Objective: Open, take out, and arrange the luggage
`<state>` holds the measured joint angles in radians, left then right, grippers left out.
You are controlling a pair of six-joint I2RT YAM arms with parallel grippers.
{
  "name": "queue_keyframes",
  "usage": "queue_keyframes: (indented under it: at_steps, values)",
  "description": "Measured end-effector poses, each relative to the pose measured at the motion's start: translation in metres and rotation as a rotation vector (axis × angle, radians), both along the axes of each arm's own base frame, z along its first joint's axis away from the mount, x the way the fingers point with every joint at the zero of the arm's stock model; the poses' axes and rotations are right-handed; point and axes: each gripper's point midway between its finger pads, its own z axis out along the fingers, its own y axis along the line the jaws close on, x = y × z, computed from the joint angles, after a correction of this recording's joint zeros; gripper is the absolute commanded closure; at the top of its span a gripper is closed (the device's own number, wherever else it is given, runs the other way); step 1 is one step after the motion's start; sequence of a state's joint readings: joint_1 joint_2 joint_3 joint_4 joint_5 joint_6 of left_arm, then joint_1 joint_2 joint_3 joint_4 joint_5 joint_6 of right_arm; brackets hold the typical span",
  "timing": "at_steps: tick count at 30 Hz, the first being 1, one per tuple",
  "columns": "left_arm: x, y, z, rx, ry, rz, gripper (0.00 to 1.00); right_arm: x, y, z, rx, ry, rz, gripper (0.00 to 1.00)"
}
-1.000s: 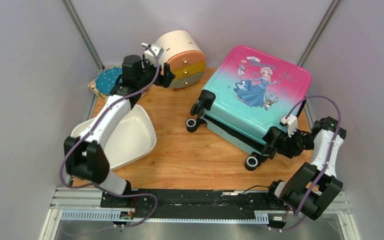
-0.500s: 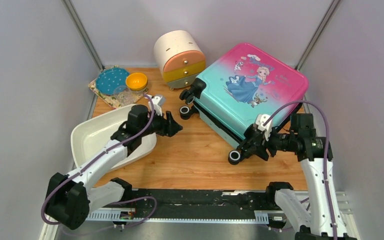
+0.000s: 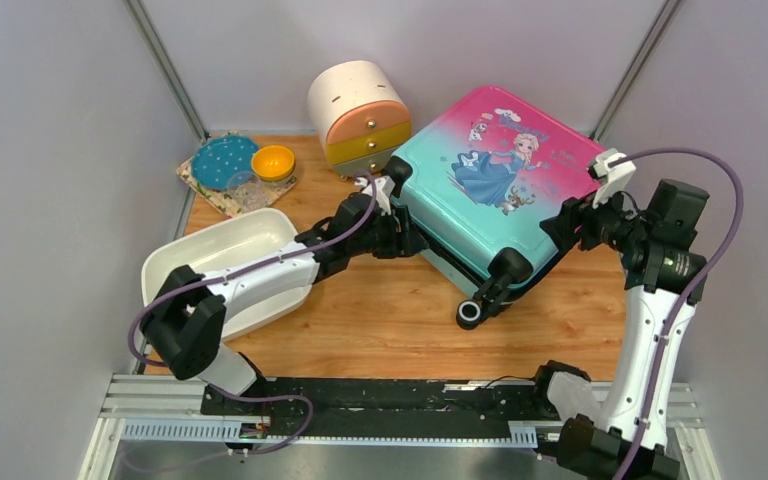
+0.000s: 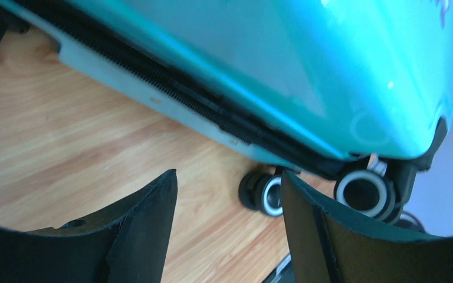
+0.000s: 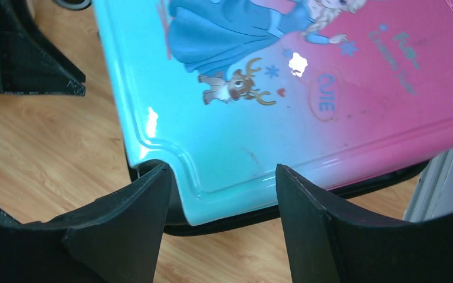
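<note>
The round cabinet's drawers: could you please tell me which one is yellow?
The middle drawer of the round cabinet; the top drawer above it is peach and the bottom drawer is grey.

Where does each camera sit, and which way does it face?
Top external: overhead behind the bases, looking down on the table and the luggage; left arm and right arm show.
Left wrist: low beside the luggage, facing its zipper seam and wheels; own fingers show.
Right wrist: above the printed lid, looking down; own fingers show.
Both wrist views share the teal shell.

Glossy luggage, seemingly plastic; wood-grain table.
</note>
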<state>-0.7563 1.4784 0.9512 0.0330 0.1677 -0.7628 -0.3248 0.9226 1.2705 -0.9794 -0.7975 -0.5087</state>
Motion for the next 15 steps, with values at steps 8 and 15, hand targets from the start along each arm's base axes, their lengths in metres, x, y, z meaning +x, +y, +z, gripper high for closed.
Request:
queue_keyframes:
  at_steps: [8,15]
  values:
    - [0.031,-0.034,-0.001,0.067,0.056,0.178,0.37,0.028,-0.047,-0.006,0.13,0.061,-0.183,0.31]
    - [0.032,-0.036,-0.037,0.164,0.129,0.257,0.43,0.03,-0.063,0.0,0.17,0.034,-0.224,0.3]
